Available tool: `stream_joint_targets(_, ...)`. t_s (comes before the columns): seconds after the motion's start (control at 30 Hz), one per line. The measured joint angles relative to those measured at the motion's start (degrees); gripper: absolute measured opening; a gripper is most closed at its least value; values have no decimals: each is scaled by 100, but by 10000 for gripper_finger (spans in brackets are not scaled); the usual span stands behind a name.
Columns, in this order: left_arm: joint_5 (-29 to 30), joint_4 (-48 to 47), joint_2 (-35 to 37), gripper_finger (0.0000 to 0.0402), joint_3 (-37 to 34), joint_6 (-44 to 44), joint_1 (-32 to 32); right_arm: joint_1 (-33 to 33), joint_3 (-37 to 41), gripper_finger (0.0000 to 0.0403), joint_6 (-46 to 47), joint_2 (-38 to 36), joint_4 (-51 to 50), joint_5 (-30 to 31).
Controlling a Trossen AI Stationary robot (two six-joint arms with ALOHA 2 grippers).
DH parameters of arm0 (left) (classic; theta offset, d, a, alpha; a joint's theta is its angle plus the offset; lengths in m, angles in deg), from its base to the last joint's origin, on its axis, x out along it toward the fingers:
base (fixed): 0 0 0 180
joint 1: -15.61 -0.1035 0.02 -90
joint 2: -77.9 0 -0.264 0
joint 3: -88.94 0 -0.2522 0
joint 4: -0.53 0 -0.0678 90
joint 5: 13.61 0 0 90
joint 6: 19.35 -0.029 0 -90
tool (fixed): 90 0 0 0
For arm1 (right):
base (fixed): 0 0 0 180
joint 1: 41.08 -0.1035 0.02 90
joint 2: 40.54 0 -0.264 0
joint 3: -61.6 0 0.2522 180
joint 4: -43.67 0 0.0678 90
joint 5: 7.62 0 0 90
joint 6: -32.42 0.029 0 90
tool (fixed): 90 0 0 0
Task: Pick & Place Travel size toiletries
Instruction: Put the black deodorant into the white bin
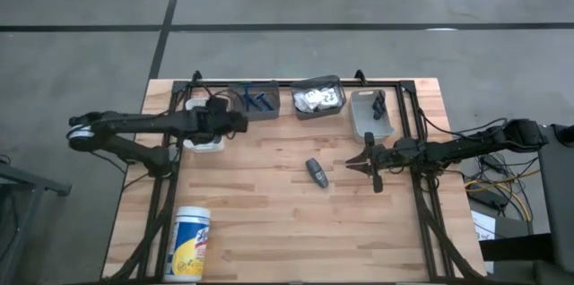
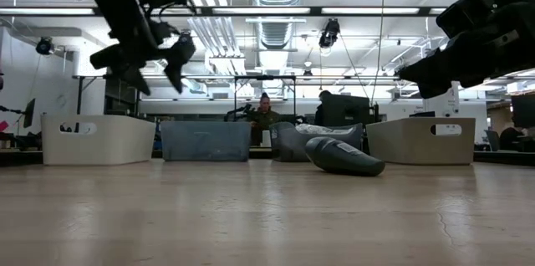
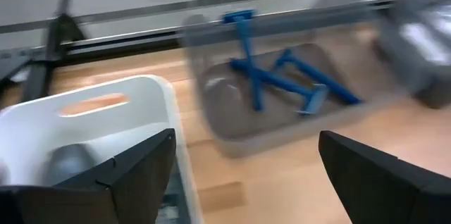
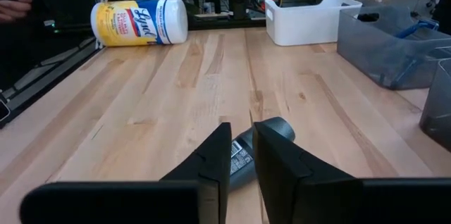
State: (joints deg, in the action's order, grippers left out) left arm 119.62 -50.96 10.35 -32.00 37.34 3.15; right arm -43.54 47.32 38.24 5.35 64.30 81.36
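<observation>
Far left of the desk [image 1: 269, 231] the wipes canister [image 1: 191, 242] lies on its side, not part of the job. The left claw [image 1: 235, 122] hangs spread wide above the white bin [image 1: 204, 142], holding nothing; something grey sits in that bin, probably a tube, but it's blurry. Next over, the blue sticks [image 3: 282, 76] are in their grey bin [image 1: 253, 101]. Mid-desk, one dark grey tube [image 1: 316, 172] lies loose. The right claw [image 1: 369, 165] sits just beside it, fingers nearly together and empty. My worry: it goes in that narrow and just shoves or rolls the tube away instead of straddling it.
</observation>
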Motion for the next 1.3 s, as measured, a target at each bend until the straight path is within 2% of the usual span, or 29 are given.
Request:
stream_joint_targets(0.3,531,366,-813,353,662,73,921,0,0,44,-24,0,0,0)
stream_joint_targets(0.77,675,514,-2765,353,2310,-38,1620,0,0,89,-20,2,0,0)
stream_joint_targets(0.87,707,889,-3132,353,2584,-662,1764,0,0,99,-12,1,0,-1)
stream_joint_targets(1.13,807,2621,-3670,353,2905,-3463,2091,-1,0,123,3,1,0,0)
stream_joint_targets(1.3,123,3471,-3697,353,2868,-4775,2196,-1,-1,137,-23,2,2,-1)
